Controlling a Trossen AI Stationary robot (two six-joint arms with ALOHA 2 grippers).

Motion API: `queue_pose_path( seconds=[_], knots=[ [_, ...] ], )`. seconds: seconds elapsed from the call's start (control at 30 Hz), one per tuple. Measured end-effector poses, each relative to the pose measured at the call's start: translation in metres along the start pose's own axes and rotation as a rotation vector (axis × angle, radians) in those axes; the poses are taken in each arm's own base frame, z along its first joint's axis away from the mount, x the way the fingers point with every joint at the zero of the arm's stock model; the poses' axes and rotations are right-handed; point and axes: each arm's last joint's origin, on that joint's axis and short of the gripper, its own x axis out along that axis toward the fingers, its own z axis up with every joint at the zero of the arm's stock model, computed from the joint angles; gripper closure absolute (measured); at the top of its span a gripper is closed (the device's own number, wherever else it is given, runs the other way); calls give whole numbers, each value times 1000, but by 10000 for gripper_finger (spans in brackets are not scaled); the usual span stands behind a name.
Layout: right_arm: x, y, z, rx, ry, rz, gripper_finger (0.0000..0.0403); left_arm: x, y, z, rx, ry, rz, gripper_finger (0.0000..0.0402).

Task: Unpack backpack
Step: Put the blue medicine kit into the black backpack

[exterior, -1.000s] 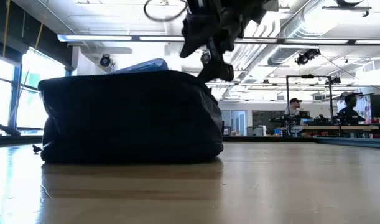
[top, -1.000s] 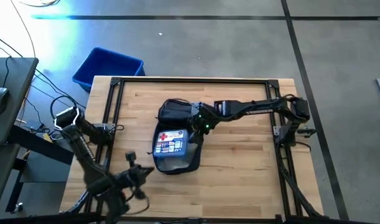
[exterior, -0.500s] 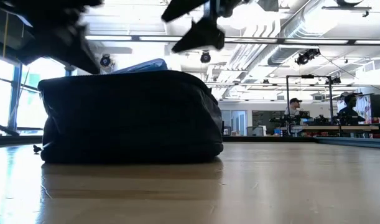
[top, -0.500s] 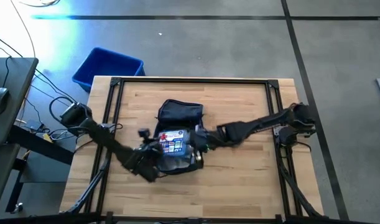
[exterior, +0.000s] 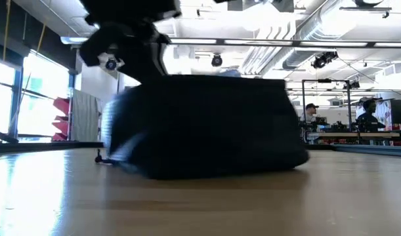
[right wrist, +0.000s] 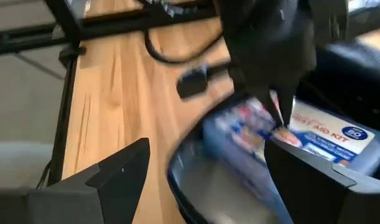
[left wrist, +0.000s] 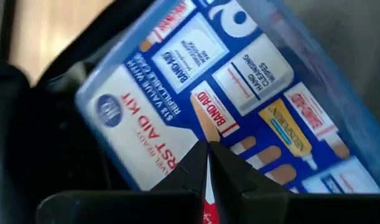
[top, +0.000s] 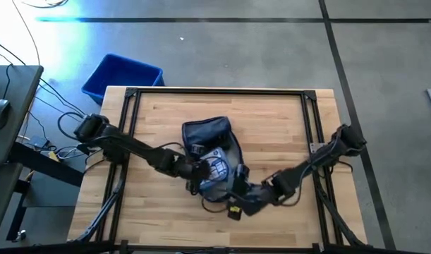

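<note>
So the backpack (top: 209,144) sits roughly mid-table, a bit toward the near side, unzipped, with bare wood (top: 271,120) on every side of it, so plenty of room out to the black frame rail (top: 215,92) along the edges. Inside it lies a blue first aid kit (left wrist: 202,106). You can read "FIRST AID KIT" in red on the white label, plus "BAND-AID" printed several times and "HAND CLEANSING WIPES".

The left gripper (left wrist: 207,163) has its fingers pinched together, tips right at the kit's label, though the view's too tight to say whether they're actually touching it. The right gripper (top: 238,201) is at the near rim of the backpack with its fingers spread wide and nothing between them.

A blue bin (top: 122,76) sits on the floor off the far left corner of the table.
</note>
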Motion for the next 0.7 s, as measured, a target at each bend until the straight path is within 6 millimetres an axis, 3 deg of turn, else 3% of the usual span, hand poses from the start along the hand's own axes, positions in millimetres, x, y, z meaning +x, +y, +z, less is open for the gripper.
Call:
queue_pose_path(
  seconds=[0.13,0.3,0.47,0.7],
  knots=[
    [-5,10,-10,-11,-42,-73,100,14,-2,-3,25,35,47,402],
    [-1,2,-22,-17,19,-128,100,1,-2,-4,35,33,63,401],
    [23,-31,-23,25,71,-216,100,-22,5,5,-2,-55,62,401],
    [55,-87,-6,76,101,-307,100,-24,6,4,-24,-61,65,401]
  ],
)
